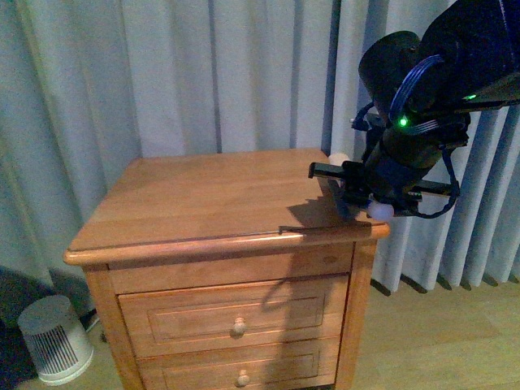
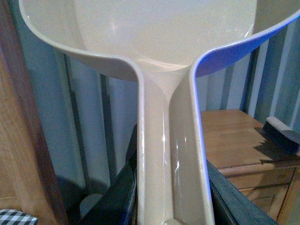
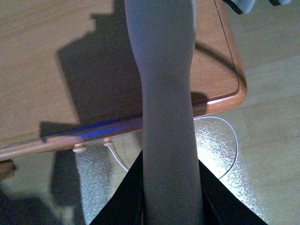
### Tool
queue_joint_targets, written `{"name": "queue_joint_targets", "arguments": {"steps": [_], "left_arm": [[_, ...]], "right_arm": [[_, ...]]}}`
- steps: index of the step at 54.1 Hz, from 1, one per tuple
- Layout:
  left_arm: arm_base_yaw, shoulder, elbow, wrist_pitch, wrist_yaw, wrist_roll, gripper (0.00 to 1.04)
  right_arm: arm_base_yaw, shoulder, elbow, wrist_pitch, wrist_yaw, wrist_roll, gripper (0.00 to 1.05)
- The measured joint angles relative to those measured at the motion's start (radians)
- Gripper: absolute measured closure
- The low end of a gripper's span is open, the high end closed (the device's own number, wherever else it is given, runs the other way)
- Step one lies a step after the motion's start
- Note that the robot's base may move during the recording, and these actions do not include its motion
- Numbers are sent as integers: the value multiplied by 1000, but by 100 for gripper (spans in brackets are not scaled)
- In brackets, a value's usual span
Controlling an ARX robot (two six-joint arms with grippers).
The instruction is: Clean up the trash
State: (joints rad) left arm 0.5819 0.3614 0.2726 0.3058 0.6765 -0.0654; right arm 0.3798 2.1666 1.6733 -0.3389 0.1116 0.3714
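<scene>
My right claw point(image 3: 171, 201) grips the brush point(image 3: 161, 93); my left claw point(image 2: 171, 197) grips the dustpan point(image 2: 159, 42). The trash point(image 1: 380, 210), I think, sits at the worktop point(image 1: 211, 195) corner. Next, pan under that edge, then sweep.

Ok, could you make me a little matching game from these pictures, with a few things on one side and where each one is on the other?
Things:
1. dustpan
2. brush handle
3. white ribbed appliance
4. curtains

Places:
A. behind the nightstand
B. on the floor, left of the nightstand
C. held in the left gripper
D. held in the right gripper, over the nightstand's right side

Pairs: 1-C, 2-D, 3-B, 4-A
</scene>
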Motion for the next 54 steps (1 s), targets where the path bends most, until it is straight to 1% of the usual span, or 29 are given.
{"name": "queue_joint_targets", "arguments": {"steps": [5, 8, 10, 14, 18, 24, 29, 35, 42, 48, 54], "left_arm": [[0, 0, 0, 0, 0, 0, 78], [0, 0, 0, 0, 0, 0, 78], [0, 0, 0, 0, 0, 0, 78], [0, 0, 0, 0, 0, 0, 78], [0, 0, 0, 0, 0, 0, 78], [0, 0, 0, 0, 0, 0, 78], [0, 0, 0, 0, 0, 0, 78], [0, 0, 0, 0, 0, 0, 78], [0, 0, 0, 0, 0, 0, 78], [0, 0, 0, 0, 0, 0, 78], [0, 0, 0, 0, 0, 0, 78]], "right_arm": [[1, -24, -33, 20, 14, -6, 85], [3, -50, -66, 56, 48, -34, 85], [3, -72, -94, 97, 73, -51, 85], [4, -131, -159, 184, 76, -79, 85], [6, -212, -239, 282, 105, -122, 85], [12, -380, -386, 434, 125, -207, 85], [19, -562, -555, 542, 124, -240, 85], [27, -719, -711, 581, 127, -248, 85], [44, -917, -895, 591, 167, -262, 85], [63, -1062, -994, 581, 203, -265, 85], [92, -1225, -1074, 571, 263, -287, 85]]}}
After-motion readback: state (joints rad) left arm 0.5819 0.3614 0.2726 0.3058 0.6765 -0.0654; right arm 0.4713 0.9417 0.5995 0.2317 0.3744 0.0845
